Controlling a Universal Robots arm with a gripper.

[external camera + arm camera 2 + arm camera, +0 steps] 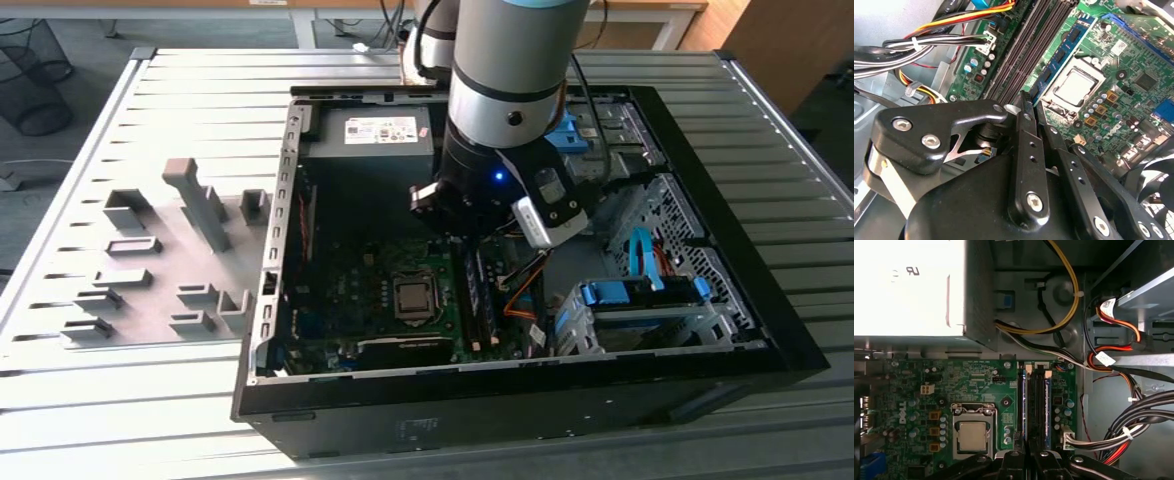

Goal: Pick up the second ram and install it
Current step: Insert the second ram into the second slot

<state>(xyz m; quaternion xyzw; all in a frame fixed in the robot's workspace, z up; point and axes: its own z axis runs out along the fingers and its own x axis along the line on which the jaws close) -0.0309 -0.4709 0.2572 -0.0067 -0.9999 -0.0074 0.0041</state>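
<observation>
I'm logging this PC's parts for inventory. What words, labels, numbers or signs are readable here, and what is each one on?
Nothing can be quoted with confidence.
Power supply sticker, exterior view: print too small to read.
Motherboard lettering, white, near the processor socket in the first wrist view: a maker's mark, left unquoted.
Cable tag, first wrist view: print too small to read.
Case label, on the case's outer wall in the exterior view: unreadable.

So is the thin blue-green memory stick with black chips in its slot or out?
In: the stick stands on edge among the long black slots, beside the silver processor. Fully latched, cannot tell.
</observation>
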